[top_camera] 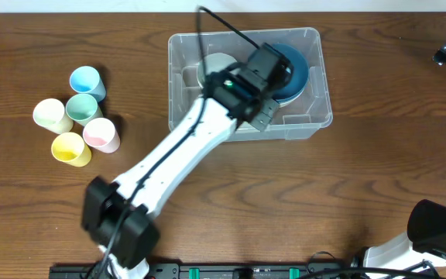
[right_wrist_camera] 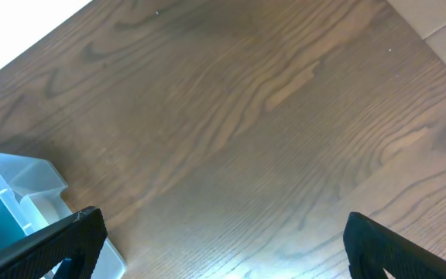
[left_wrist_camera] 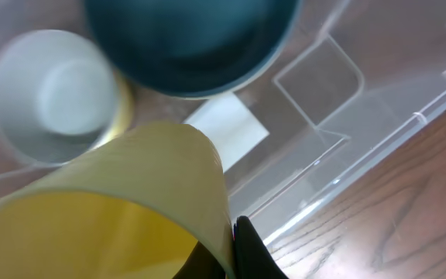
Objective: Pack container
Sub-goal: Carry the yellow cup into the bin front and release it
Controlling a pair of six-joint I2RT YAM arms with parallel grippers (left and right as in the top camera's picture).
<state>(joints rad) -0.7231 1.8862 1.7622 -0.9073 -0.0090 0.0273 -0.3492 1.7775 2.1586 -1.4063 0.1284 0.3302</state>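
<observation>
- Pinches yellow cup [left_wrist_camera: 122,209] by its wall in left claw [left_wrist_camera: 224,249], low over container [top_camera: 246,34], ready for setting inside.
- Parks right claw [right_wrist_camera: 231,256] wide open, empty, out of the way.

left arm [top_camera: 180,147] over container [top_camera: 310,124]; blue bowl [top_camera: 300,74] inside | five pastel cups [top_camera: 82,107] left, close together

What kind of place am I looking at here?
Probably a robotics lab bench: a white robot arm holding a yellow cup over a clear container, pastel cups grouped on the wooden table.
</observation>
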